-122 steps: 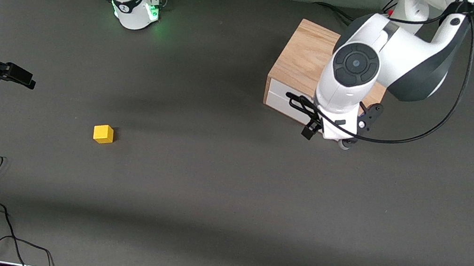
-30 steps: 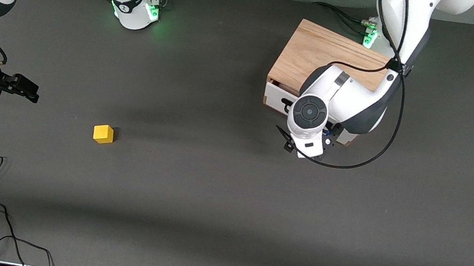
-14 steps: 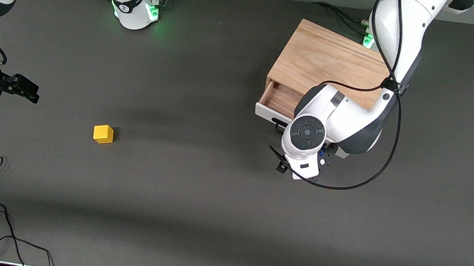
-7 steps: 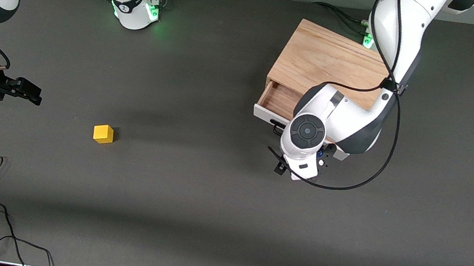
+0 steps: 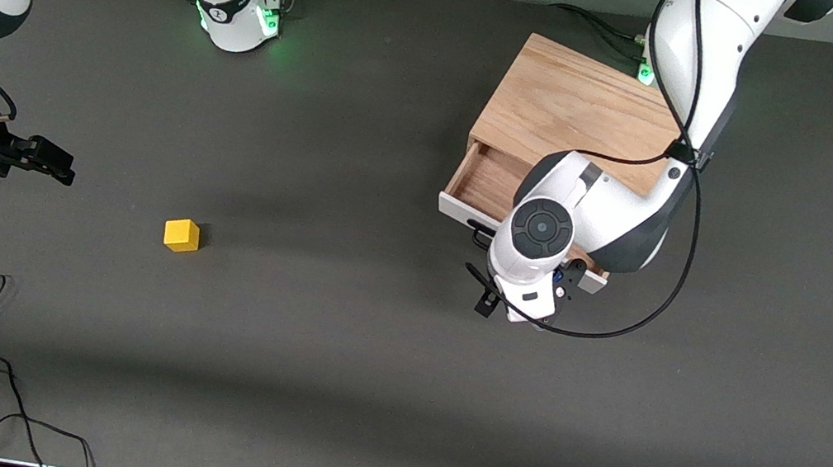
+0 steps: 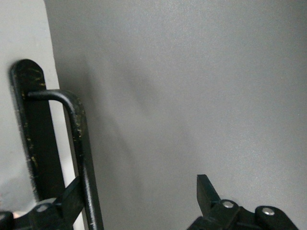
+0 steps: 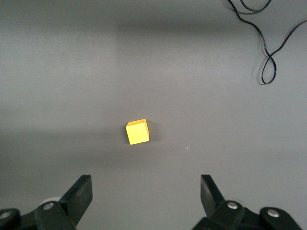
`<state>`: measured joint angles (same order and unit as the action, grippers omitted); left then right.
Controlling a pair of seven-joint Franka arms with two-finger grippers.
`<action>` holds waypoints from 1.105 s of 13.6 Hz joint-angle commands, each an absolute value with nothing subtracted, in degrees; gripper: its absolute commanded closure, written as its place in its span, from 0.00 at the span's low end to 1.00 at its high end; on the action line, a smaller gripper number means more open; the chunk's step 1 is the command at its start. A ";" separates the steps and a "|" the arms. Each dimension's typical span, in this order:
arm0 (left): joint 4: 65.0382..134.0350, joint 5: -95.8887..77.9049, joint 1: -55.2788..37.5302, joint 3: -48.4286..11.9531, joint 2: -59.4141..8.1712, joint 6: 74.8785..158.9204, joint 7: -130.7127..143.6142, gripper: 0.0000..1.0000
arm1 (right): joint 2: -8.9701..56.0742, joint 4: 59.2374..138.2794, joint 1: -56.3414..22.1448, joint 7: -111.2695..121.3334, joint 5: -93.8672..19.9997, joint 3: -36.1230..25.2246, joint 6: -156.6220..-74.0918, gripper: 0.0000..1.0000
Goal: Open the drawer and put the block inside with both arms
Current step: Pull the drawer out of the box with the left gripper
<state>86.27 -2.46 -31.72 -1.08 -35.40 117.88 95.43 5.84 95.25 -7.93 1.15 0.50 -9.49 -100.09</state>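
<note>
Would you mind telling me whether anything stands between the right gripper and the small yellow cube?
Nothing visible does. The right gripper hangs open over bare grey table, and the small yellow cube sits alone there. The loose black cable lies off to one side.

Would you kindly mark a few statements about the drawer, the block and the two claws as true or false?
1. The drawer is pulled partly out of the cabinet. True.
2. The block lies inside the drawer. False: it sits on the table, toward the right arm's end.
3. The right claw is open with nothing in it. True.
4. The left claw is closed tight on the block. False: it is open, one finger hooked at the drawer's handle.
</note>
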 commanded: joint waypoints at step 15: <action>79.10 -0.09 -31.91 -0.79 -38.50 125.69 95.54 0.00 | 6.33 93.78 -8.09 1.05 -0.62 -10.20 -99.67 0.00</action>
